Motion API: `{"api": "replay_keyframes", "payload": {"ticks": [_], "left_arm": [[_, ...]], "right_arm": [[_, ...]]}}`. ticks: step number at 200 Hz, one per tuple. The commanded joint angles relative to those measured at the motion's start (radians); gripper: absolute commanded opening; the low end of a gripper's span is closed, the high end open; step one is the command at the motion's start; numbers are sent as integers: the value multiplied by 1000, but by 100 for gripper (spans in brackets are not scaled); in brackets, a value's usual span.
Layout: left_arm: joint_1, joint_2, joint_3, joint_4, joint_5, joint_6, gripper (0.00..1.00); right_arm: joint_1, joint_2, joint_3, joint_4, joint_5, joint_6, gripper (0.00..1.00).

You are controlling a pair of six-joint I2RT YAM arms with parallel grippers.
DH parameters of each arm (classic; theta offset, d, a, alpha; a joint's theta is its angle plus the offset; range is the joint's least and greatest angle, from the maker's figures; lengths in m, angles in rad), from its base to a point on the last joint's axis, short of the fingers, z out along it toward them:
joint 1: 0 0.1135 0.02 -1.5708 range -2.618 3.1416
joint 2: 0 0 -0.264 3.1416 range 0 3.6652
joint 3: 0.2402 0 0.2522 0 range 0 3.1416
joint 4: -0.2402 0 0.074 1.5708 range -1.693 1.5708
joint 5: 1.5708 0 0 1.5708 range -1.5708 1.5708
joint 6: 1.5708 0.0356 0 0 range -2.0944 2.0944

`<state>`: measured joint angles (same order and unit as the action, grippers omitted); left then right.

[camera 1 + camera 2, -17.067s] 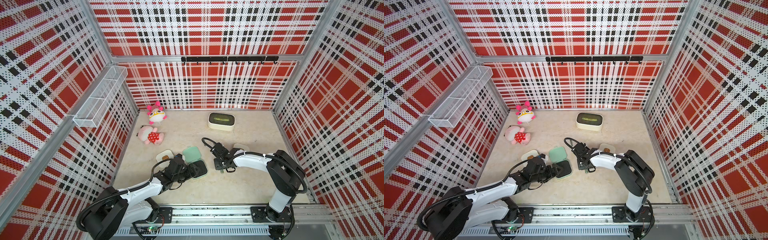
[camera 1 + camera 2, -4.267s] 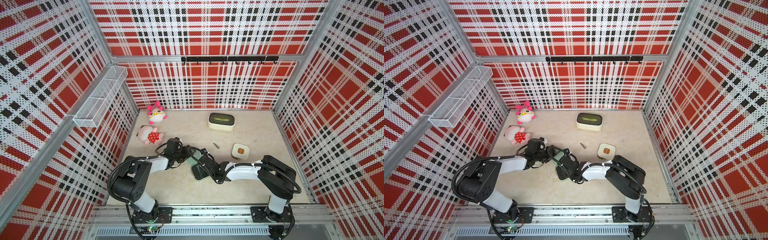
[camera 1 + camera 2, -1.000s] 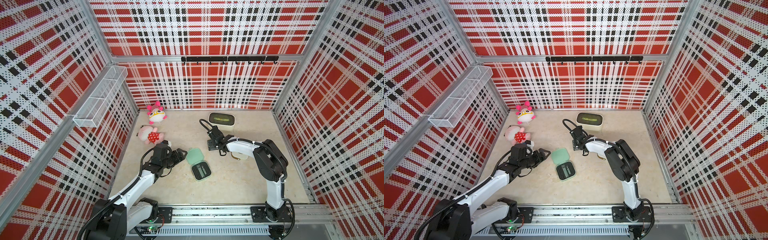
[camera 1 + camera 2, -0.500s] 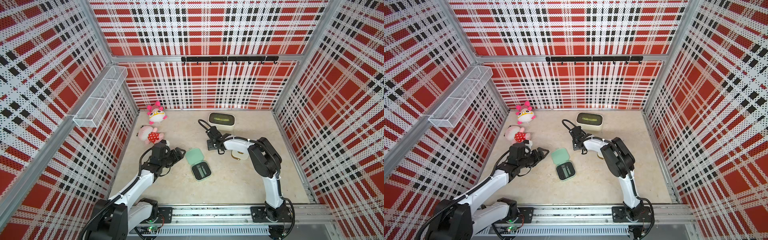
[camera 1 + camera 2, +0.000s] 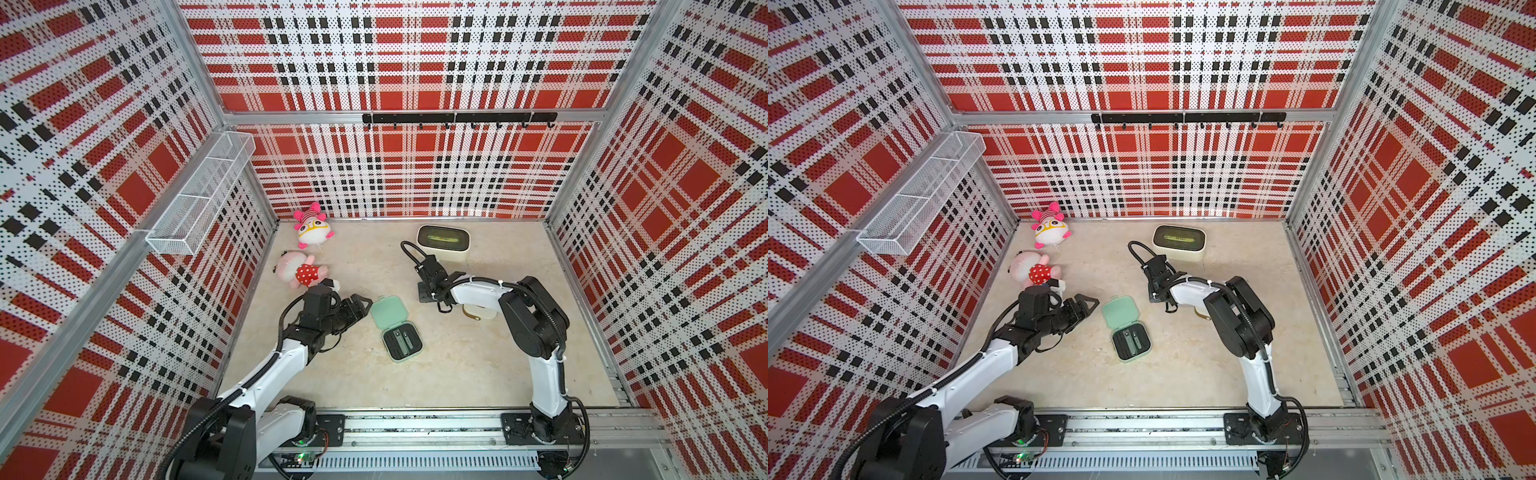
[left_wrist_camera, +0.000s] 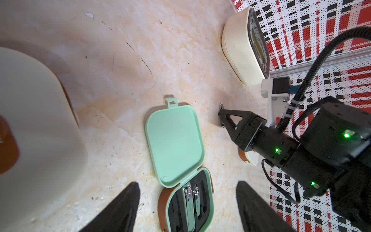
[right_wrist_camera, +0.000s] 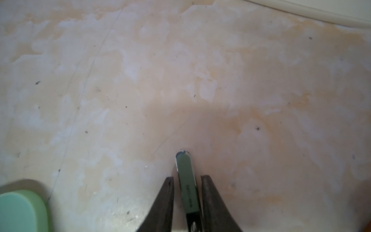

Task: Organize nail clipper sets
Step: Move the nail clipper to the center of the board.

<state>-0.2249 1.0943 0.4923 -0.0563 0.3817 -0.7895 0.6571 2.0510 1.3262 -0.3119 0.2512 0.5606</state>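
Straddling nail clipper (image 7: 185, 172) with right tool (image 7: 187, 177), jaws narrow, contact unclear; lying flat on table (image 7: 180, 80) near mint green case (image 5: 388, 311) lid. Holding left tool (image 6: 187, 183) wide open, empty, beside same case. Likely light, stiff, slick, thin: best pinched across long edges, mid-body.

The desk (image 5: 457, 365) is showing a matt, marble-patterned surface with fine scratches. The mint green case (image 6: 174, 140) is looking like smooth plastic with a soft sheen, and its black insert (image 6: 204, 200) is appearing matt. The nail clipper (image 7: 187, 180) is gleaming as polished metal along its edge, with a dull green plate. The right fingers (image 7: 212, 204) are looking like matt black plastic. The cream box (image 6: 239, 46) is shining slightly. The plush toys (image 5: 313, 235) are showing fuzzy cloth, and the basket (image 5: 199, 195) white metal mesh.
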Motion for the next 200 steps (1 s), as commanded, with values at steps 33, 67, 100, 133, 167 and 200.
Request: {"api": "replay_keyframes", "payload": {"ticks": [33,67,100,133,167,200], "left_arm": [[4,-3,-11,26,14,-7,80],[2,2,-6,27,17,-7,80],[-8,22,4,37,14,-7,80],[-52,46,17,56,3,-17,80],[-94,72,22,89,-13,-39,80],[-130,100,26,117,-24,-55,80]], "right_arm": [[8,-18,-40,-62,-1,49,15],[21,-54,-78,-59,1,68,13],[59,-128,-185,-47,18,109,13],[151,-228,-325,-54,57,180,15],[243,-317,-450,-59,68,286,18],[280,-336,-494,-71,87,342,27]]}}
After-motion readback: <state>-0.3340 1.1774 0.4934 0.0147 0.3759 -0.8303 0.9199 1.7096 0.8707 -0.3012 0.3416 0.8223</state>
